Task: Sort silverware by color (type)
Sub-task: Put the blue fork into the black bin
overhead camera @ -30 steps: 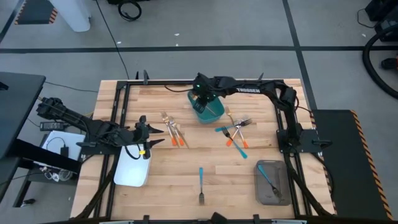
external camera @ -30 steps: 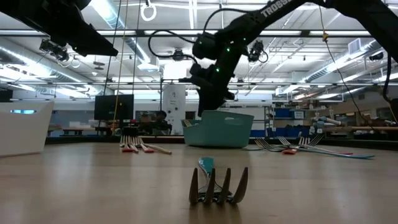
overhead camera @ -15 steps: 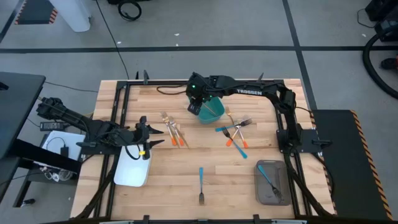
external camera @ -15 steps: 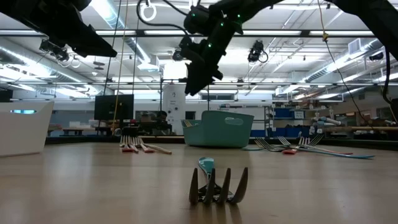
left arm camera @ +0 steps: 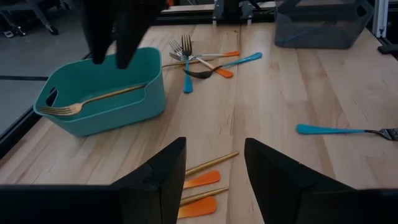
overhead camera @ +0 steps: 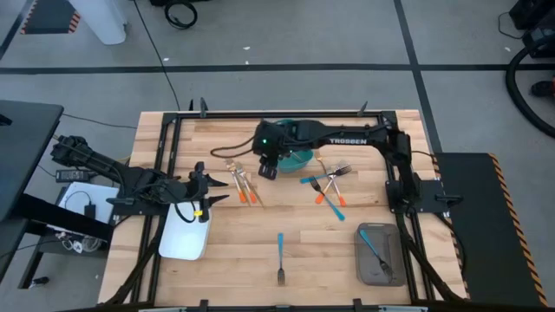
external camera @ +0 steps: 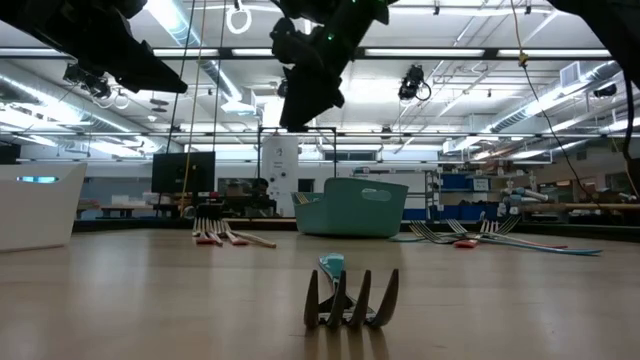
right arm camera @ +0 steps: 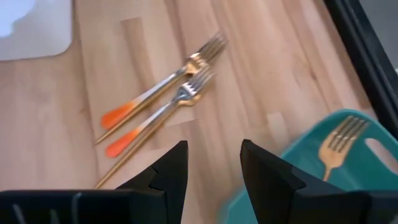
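Grey concrete floor surrounds the wooden tabletop (overhead camera: pixel 260 234) in the high view; the right arm reaches across its far side, its right pincer (overhead camera: pixel 267 167) hanging just beside the teal bin (overhead camera: pixel 299 158), between the bin and a pair of orange-handled forks (overhead camera: pixel 245 186); the left pincer (overhead camera: pixel 208 186) waits near the left edge above the white tray (overhead camera: pixel 186 234); a crossed heap of blue- and orange-handled utensils (overhead camera: pixel 328 185) lies to the right of the bin; a lone blue-handled fork (overhead camera: pixel 281 257) lies near the front edge; another blue-handled piece (overhead camera: pixel 375 250) rests in the grey tray (overhead camera: pixel 380 256) at front right.

Low view: a bright workshop hall fills the background; the lone fork's tines (external camera: pixel 350 298) face the camera up close; the right pincer (external camera: pixel 300 110) hangs high above the tabletop, well clear of the teal bin (external camera: pixel 355 207); whether it is parted I cannot tell from here; the orange-handled forks (external camera: pixel 222 235) lie off to the left.

Left wrist view: the left pincer (left arm camera: pixel 214 180) stands spread and empty; ahead sits the teal bin (left arm camera: pixel 99 93) with a gold fork (left arm camera: pixel 87 101) lying inside; orange handle tips (left arm camera: pixel 202 190) show just past the fingers.

Right wrist view: the right pincer (right arm camera: pixel 212 171) is parted with nothing between its fingers (right arm camera: pixel 171 171); below lie the two orange-handled forks (right arm camera: pixel 161 106) side by side, and the gold fork (right arm camera: pixel 336 146) rests in the teal bin (right arm camera: pixel 292 180).
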`<action>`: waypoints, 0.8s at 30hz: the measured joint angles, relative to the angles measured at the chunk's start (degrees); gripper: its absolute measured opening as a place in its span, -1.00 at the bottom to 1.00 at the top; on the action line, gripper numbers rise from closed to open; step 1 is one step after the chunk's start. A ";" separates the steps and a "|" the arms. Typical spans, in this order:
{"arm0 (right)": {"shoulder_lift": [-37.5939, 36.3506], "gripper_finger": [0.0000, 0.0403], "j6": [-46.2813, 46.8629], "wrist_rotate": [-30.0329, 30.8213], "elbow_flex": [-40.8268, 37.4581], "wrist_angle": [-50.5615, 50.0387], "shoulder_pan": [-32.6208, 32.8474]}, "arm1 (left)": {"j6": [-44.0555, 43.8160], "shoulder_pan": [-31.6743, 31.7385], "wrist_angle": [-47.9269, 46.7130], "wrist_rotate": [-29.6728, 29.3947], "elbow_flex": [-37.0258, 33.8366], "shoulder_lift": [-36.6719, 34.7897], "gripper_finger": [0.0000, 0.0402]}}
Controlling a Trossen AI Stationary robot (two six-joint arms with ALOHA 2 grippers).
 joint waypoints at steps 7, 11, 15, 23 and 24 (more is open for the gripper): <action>0.00 -0.24 0.26 -0.02 0.00 -1.30 3.55 | -0.02 0.01 0.02 0.00 0.00 0.00 -0.14; 0.00 -0.24 0.06 0.00 0.00 -1.74 5.11 | -0.03 0.00 0.02 0.00 0.00 0.00 -0.14; 0.00 -0.24 -0.10 -0.02 0.00 -1.92 6.41 | -0.03 0.00 0.02 0.00 0.00 -0.02 -0.14; 0.00 -0.24 -1.36 0.19 0.00 -8.02 8.40 | -0.07 0.02 0.02 0.00 0.00 0.00 -0.14; 0.00 -0.24 -1.58 0.24 0.00 -9.27 8.55 | -0.11 0.02 0.04 0.00 0.00 -0.01 -0.14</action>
